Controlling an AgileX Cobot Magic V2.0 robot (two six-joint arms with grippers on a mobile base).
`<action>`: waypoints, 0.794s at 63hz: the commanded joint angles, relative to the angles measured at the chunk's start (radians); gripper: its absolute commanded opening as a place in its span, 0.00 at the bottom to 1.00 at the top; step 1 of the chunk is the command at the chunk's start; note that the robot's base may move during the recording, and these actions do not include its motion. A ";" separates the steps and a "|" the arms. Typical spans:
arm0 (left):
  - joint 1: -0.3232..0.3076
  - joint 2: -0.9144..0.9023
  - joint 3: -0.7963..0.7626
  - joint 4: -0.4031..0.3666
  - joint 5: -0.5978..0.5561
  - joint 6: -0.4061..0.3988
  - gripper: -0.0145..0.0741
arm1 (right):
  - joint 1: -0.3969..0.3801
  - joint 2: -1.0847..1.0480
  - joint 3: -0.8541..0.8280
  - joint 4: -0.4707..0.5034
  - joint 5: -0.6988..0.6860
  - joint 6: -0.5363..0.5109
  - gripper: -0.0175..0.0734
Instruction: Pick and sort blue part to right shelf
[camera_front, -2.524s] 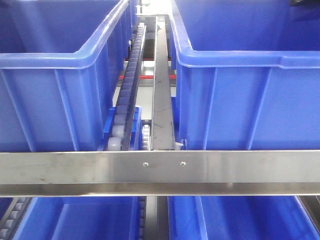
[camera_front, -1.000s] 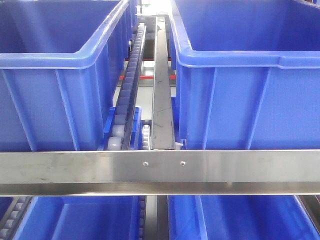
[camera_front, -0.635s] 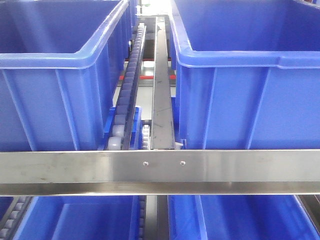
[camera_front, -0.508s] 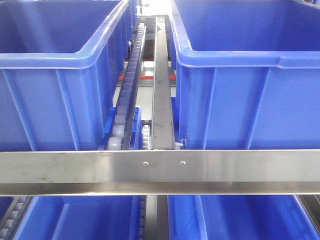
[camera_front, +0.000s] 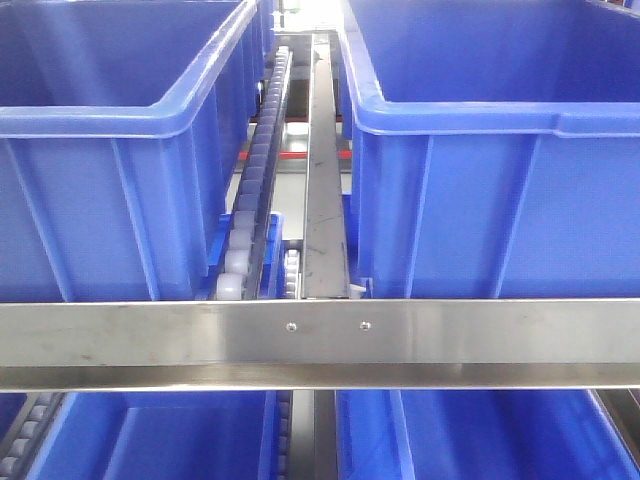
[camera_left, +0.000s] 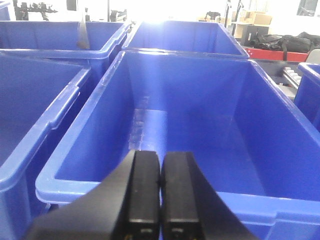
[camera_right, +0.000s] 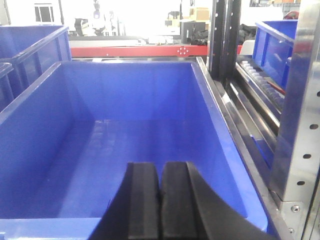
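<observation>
The blue part shows in no view. The right shelf fills the front view: a steel cross rail (camera_front: 320, 340), white roller tracks (camera_front: 250, 190) and large blue bins (camera_front: 500, 150) in tiers. My left gripper (camera_left: 160, 157) is shut with nothing between its black pads; it hangs at the near rim of an empty blue bin (camera_left: 185, 125). My right gripper (camera_right: 161, 167) is also shut and empty, at the near rim of another empty blue bin (camera_right: 125, 140). Neither gripper shows in the front view.
More blue bins stand left (camera_left: 35, 100) and behind (camera_left: 180, 35) in the left wrist view. A steel upright (camera_right: 300, 125) and roller tracks (camera_right: 260, 75) flank the bin on the right in the right wrist view. A lower tier of bins (camera_front: 150, 440) sits under the cross rail.
A dark shape at the top right corner of the front view 2.5 s ago is gone. So is one at the top left corner. Nothing else has visibly changed.
</observation>
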 joint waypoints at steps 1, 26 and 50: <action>0.000 0.005 -0.027 -0.009 -0.072 -0.003 0.32 | -0.008 0.002 -0.028 -0.008 -0.097 -0.003 0.25; 0.000 0.005 -0.027 -0.009 -0.072 -0.003 0.32 | -0.007 -0.013 0.002 -0.008 -0.098 -0.003 0.25; 0.000 0.005 -0.027 -0.009 -0.070 -0.003 0.32 | -0.007 -0.312 0.234 -0.008 -0.094 -0.003 0.25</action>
